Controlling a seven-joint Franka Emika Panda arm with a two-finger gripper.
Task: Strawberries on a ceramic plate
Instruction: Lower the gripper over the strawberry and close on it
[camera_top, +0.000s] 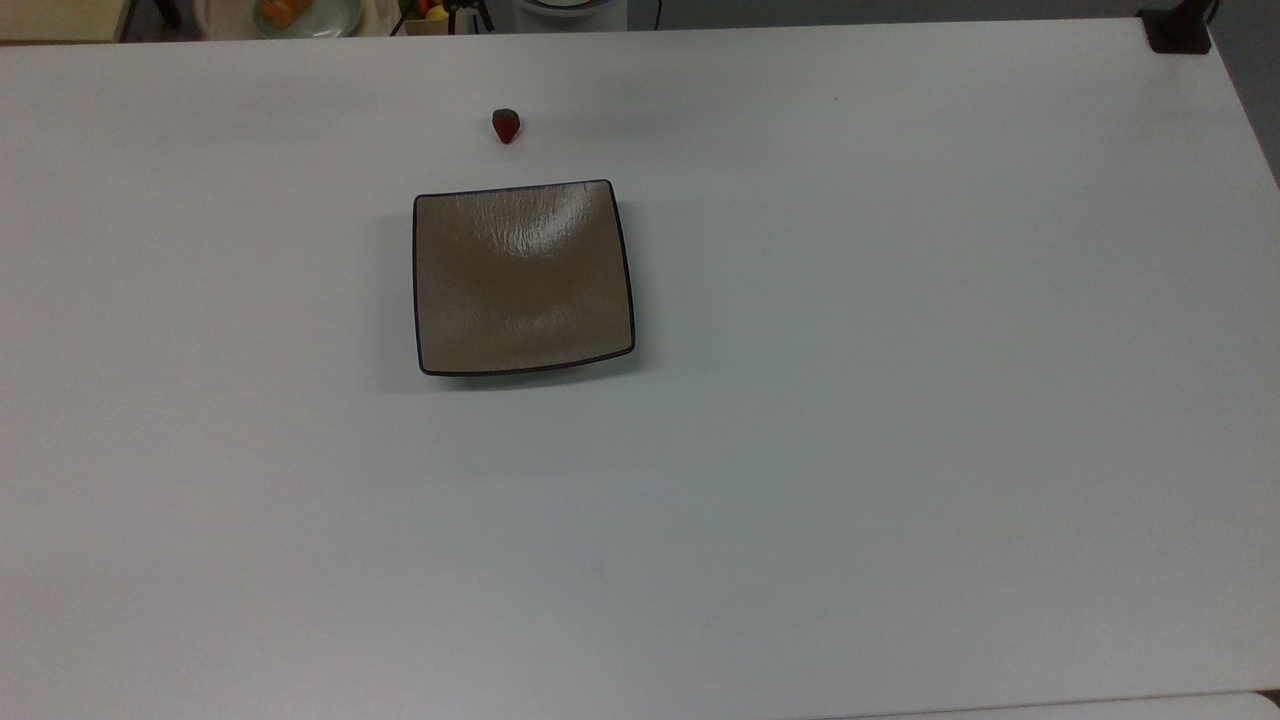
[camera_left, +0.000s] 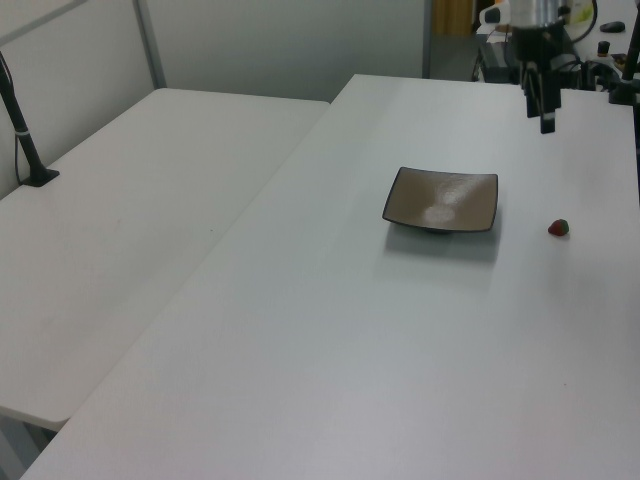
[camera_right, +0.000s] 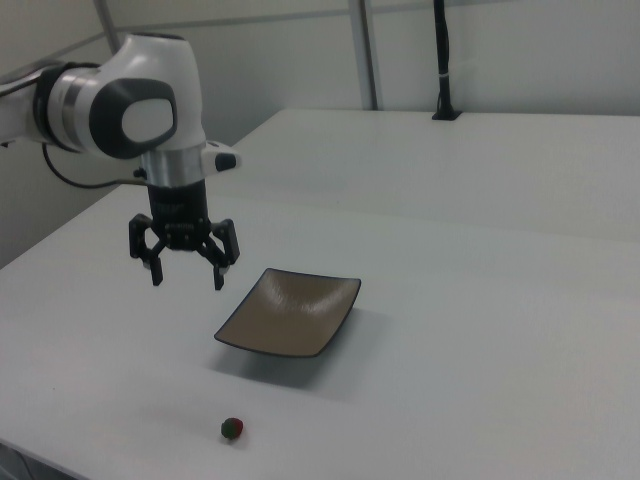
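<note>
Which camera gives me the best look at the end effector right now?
The right view: the end effector hangs open above the table, both fingers spread. The left view shows it edge-on. The top view catches just a bit at its top edge.

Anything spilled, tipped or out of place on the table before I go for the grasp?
Nothing stands out. The strawberry lies alone on the white table, apart from the ceramic plate, which sits flat and bare. The gripper hangs open above the table.
</note>
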